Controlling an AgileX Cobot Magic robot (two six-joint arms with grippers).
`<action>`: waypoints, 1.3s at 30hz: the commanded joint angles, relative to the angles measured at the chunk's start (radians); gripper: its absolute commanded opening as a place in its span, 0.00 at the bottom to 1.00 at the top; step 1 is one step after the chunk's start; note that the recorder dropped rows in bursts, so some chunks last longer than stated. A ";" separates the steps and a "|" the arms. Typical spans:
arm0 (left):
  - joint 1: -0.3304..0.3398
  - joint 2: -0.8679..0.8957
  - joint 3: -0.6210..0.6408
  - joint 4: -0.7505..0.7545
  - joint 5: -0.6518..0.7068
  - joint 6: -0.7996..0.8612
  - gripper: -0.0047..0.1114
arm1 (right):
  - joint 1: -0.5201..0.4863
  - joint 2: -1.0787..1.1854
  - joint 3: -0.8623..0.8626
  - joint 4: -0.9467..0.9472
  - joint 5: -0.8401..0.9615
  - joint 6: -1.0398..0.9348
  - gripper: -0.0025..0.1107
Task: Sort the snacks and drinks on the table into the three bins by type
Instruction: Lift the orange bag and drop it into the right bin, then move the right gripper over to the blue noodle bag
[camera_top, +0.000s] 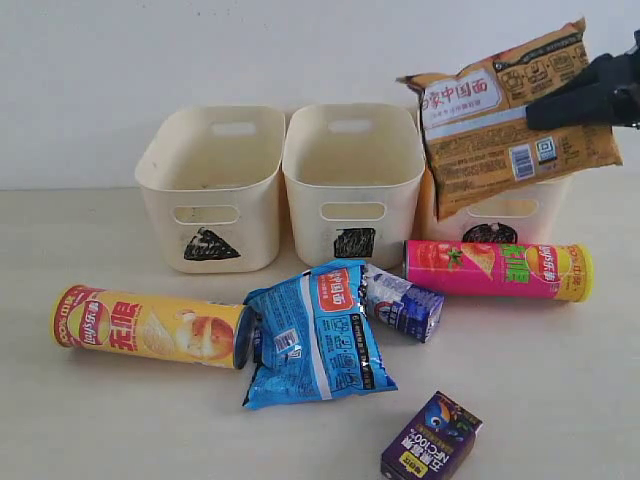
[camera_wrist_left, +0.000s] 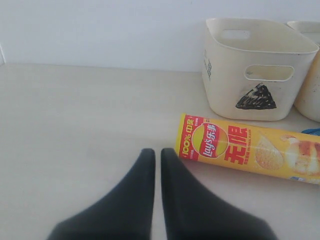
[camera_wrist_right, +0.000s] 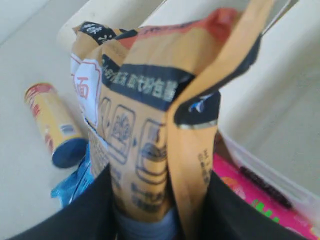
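Three bins stand in a row at 12 o'clock on the table (camera_top: 80, 420): left bin (camera_top: 255, 215), middle bin (camera_top: 310, 200) and right bin (camera_top: 530, 205), with the raised noodle packet (camera_top: 500, 120) held by the right gripper (camera_top: 540, 110) above the right bin. At the dial's centre lies the flat noodle packet (camera_top: 315, 335), the centre carton (camera_top: 402, 303) touching it at 2 o'clock and the left chip tube (camera_top: 150, 326) lying against it at 9 o'clock. The right chip tube (camera_top: 498, 270) lies at 3 o'clock before the right bin; the near carton (camera_top: 431, 440) sits apart at 5 o'clock.

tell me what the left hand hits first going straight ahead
Likely nothing near: bare table runs ahead of the left hand to the wall; the yellow tube lies aside.
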 joint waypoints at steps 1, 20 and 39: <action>-0.003 -0.004 -0.002 -0.002 -0.008 -0.005 0.07 | 0.000 -0.006 -0.008 0.162 -0.175 -0.006 0.02; -0.003 -0.004 -0.002 -0.002 -0.008 -0.005 0.07 | 0.251 0.080 -0.009 0.260 -1.017 -0.247 0.02; -0.003 -0.004 -0.002 -0.002 -0.008 -0.005 0.07 | 0.279 0.333 -0.145 0.260 -1.046 -0.248 0.85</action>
